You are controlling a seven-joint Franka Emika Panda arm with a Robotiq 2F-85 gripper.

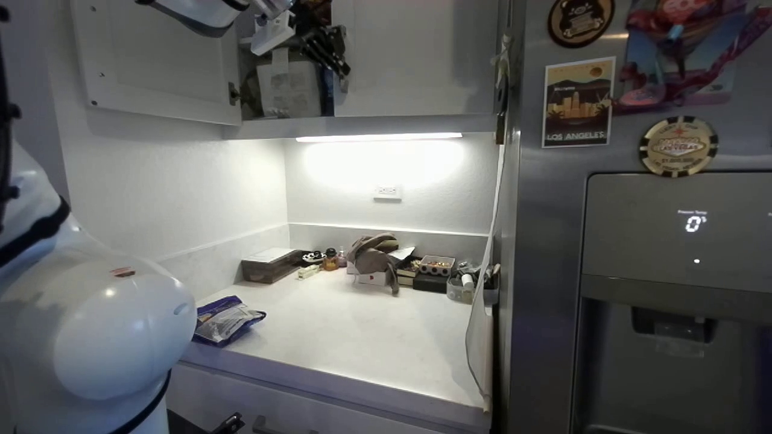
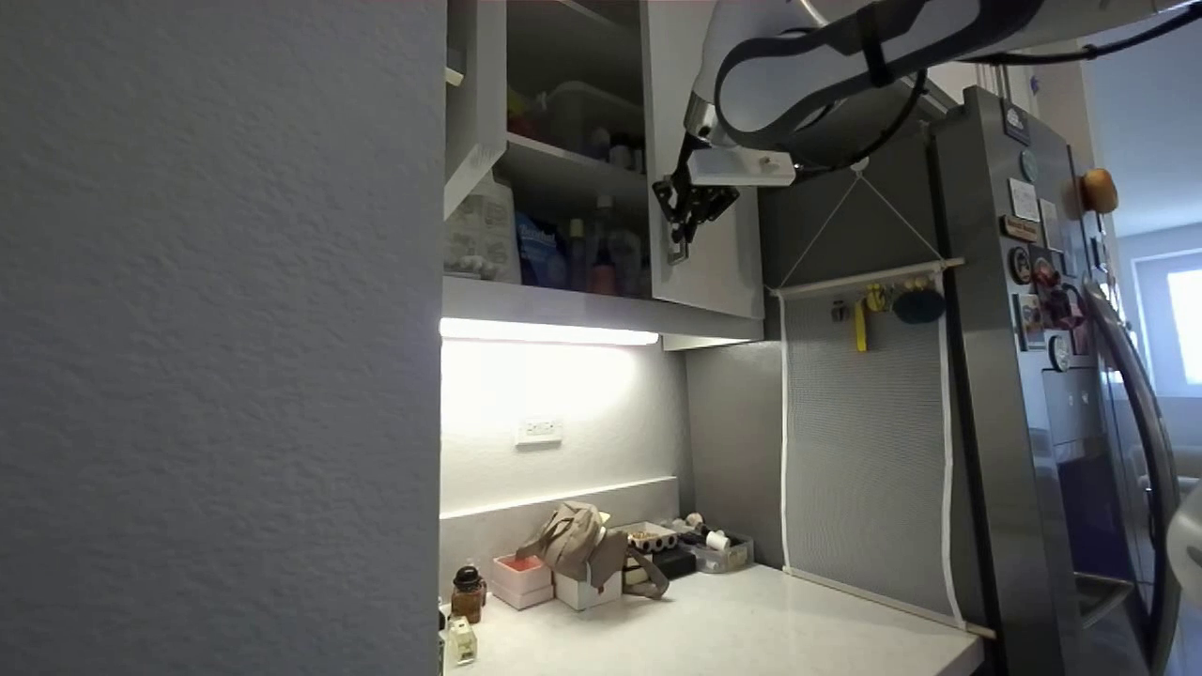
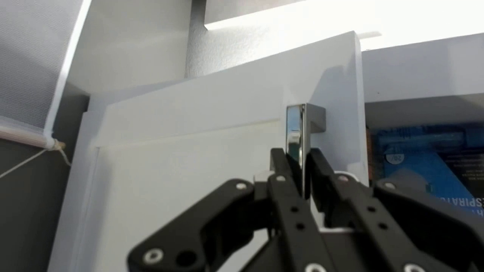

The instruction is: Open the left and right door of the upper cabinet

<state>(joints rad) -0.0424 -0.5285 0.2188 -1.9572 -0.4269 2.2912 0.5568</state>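
Note:
The upper cabinet is white with a lit strip below it; its lower rail also shows in an exterior view. Its left door stands wide open, and its edge shows in an exterior view. The right door is slightly ajar, its free edge standing out from the cabinet. My gripper is shut on the right door's metal bar handle, near its lower end. In both exterior views the gripper is at that door's free lower corner.
Boxes, bottles and a blue packet stand on the cabinet shelves. A grey fridge and a hanging mesh panel are close on the right door's hinge side. The counter below holds a cap, boxes and a blue bag.

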